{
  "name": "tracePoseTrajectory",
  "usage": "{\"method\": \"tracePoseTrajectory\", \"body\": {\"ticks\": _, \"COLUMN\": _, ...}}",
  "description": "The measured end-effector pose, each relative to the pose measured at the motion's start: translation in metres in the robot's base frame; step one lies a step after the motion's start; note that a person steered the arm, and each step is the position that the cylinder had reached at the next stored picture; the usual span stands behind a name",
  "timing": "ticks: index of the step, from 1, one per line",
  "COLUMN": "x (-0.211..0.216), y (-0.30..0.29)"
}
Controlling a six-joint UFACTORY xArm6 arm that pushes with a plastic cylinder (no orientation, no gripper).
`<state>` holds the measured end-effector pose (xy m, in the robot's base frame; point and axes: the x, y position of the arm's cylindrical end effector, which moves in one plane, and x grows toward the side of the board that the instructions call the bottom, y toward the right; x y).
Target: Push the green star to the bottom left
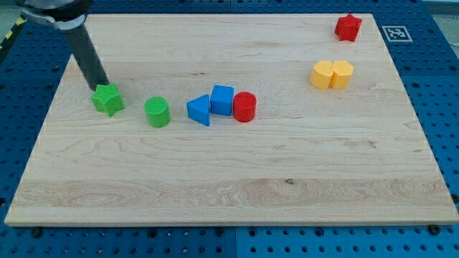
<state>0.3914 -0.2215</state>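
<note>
The green star (108,99) lies on the wooden board (229,179) at the view's left, about mid-height. My tip (100,87) rests against the star's upper left edge, with the dark rod rising toward the view's top left. A green cylinder (157,112) stands just to the star's right.
A blue triangle (200,110), a blue cube (222,99) and a red cylinder (244,107) sit in a row near the board's middle. A yellow heart-like block (332,74) lies at the upper right. A red star (348,26) sits at the top right corner.
</note>
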Motion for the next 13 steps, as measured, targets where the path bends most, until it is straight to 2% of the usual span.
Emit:
{"method": "tracePoseTrajectory", "body": {"ticks": 2, "x": 0.017, "y": 0.015}}
{"method": "tracePoseTrajectory", "body": {"ticks": 4, "x": 0.064, "y": 0.015}}
{"method": "tracePoseTrajectory", "body": {"ticks": 6, "x": 0.101, "y": 0.043}}
{"method": "tracePoseTrajectory", "body": {"ticks": 9, "x": 0.122, "y": 0.069}}
{"method": "tracePoseTrajectory", "body": {"ticks": 10, "x": 0.111, "y": 0.067}}
{"method": "tracePoseTrajectory", "body": {"ticks": 11, "x": 0.104, "y": 0.045}}
{"method": "tracePoseTrajectory", "body": {"ticks": 13, "x": 0.121, "y": 0.023}}
